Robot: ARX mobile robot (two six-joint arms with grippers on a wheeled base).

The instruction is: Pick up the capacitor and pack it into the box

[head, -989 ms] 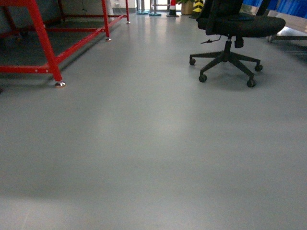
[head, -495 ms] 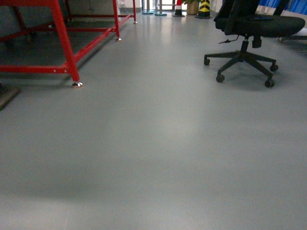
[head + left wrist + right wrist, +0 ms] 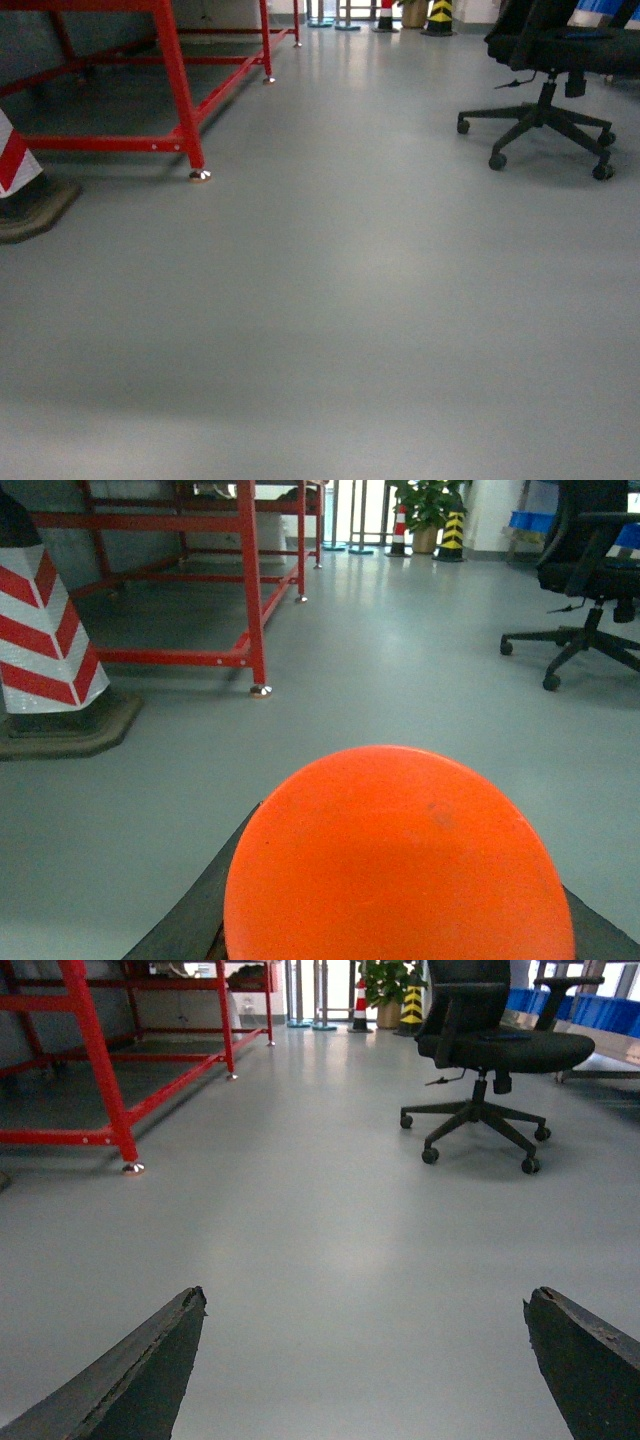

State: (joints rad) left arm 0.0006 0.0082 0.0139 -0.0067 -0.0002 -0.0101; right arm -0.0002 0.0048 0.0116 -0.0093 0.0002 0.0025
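Shift: the red steel frame [image 3: 185, 90] and office chair [image 3: 548, 95] sit further right than before; a striped cone [image 3: 15, 165] appears.
Right gripper [image 3: 365, 1360]: dark fingers spread wide over smooth grey floor [image 3: 330, 320].
Left gripper [image 3: 400, 950]: pinching a round, matte orange object [image 3: 400, 860].

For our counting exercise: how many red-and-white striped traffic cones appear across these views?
2: one near cone left of the red frame, one far cone beside the potted plant. Others may be hidden.

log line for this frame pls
phase: base in transit | left gripper: shut on orange disc-shaped object | right gripper: open, empty | box: not in view | ahead: red frame, office chair
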